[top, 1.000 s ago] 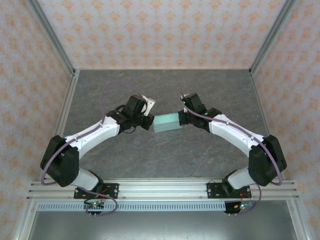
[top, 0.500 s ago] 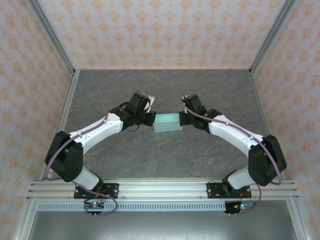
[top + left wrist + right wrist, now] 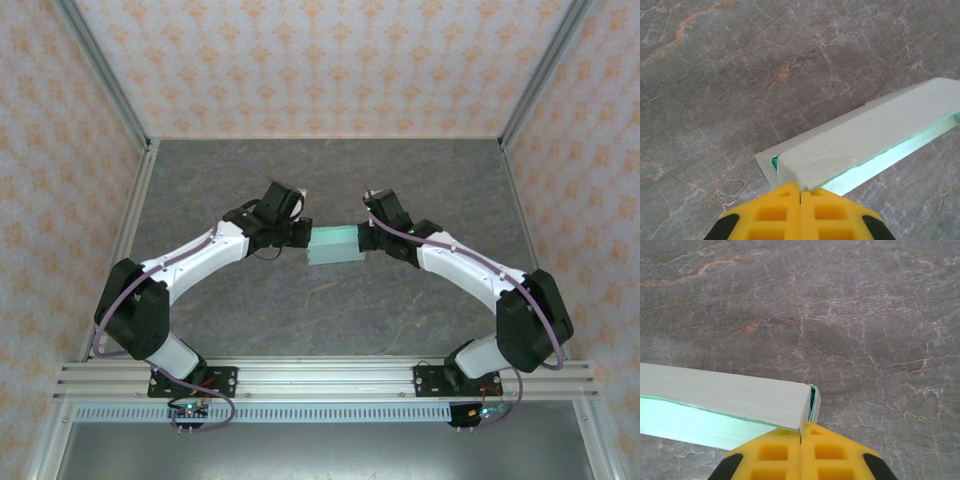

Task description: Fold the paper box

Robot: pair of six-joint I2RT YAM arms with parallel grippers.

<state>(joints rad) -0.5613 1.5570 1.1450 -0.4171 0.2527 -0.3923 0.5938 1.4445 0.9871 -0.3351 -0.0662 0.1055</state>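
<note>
mint-green card: the paper box (image 3: 335,245) is at the table's (image 3: 330,330) middle. left gripper (image 3: 800,189), fingers together, butts one end; right gripper (image 3: 800,432) looks pinched shut on the other corner. pushing harder inward could buckle the thin wall or spring the end flap.

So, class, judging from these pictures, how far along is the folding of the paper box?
Done: the paper box already has the shape of a flat rectangular box, not an open sheet. In hand: the left hand and right hand, both shut, touch its opposite ends. Left: one long side gapes, showing mint inside, so a flap probably needs closing.
</note>
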